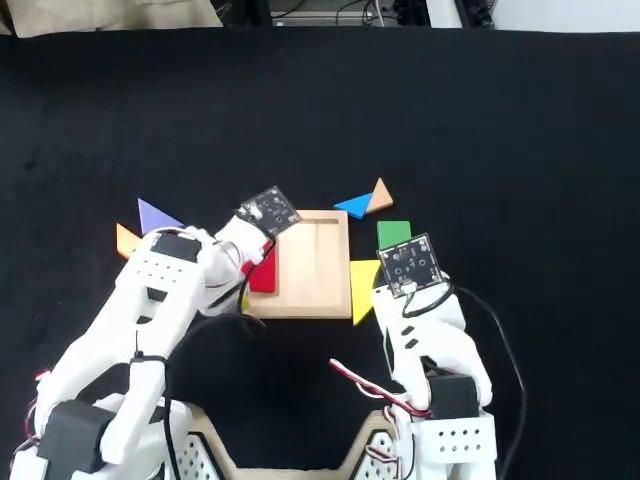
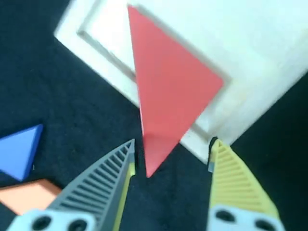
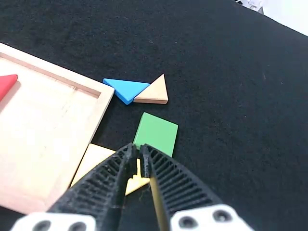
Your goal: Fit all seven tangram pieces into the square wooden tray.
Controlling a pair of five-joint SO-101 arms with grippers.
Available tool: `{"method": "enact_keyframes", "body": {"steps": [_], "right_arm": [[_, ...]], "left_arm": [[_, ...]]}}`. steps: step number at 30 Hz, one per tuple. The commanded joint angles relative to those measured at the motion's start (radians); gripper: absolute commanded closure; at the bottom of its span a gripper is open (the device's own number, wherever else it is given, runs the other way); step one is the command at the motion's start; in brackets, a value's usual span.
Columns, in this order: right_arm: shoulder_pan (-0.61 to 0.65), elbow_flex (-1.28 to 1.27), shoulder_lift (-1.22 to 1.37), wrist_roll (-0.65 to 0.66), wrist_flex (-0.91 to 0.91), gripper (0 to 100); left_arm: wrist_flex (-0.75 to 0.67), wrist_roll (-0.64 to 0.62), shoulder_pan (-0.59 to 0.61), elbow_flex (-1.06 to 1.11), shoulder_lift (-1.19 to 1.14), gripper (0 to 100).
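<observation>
Red triangle (image 2: 166, 91) lay across tray (image 2: 103, 65) rim, long axis & tip pointing btwn spread fingers of left end effector (image 2: 172, 144); left arm nearer.

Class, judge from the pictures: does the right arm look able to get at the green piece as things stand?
Probably yes. The right end effector hangs just short of the green piece, which lies flat on the table with nothing over it.
</observation>
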State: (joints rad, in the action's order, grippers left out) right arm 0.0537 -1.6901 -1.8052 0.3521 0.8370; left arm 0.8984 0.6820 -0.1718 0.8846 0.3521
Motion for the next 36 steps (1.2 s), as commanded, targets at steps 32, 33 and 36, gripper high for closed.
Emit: {"method": "enact_keyframes", "body": {"steps": [32, 33, 36], "right_arm": [[0.009, 0.005, -0.061, 0.008, 0.02, 96.6], [0.009, 0.005, -0.061, 0.008, 0.02, 96.6], [0.009, 0.005, -0.061, 0.008, 0.02, 96.6]], "left_arm": [[-0.178, -0.431, -0.082, -0.124, -0.184, 75], [-0.178, -0.453, -0.082, -0.128, -0.184, 75], [-0.178, -0.549, -0.087, -0.133, -0.175, 75]]}}
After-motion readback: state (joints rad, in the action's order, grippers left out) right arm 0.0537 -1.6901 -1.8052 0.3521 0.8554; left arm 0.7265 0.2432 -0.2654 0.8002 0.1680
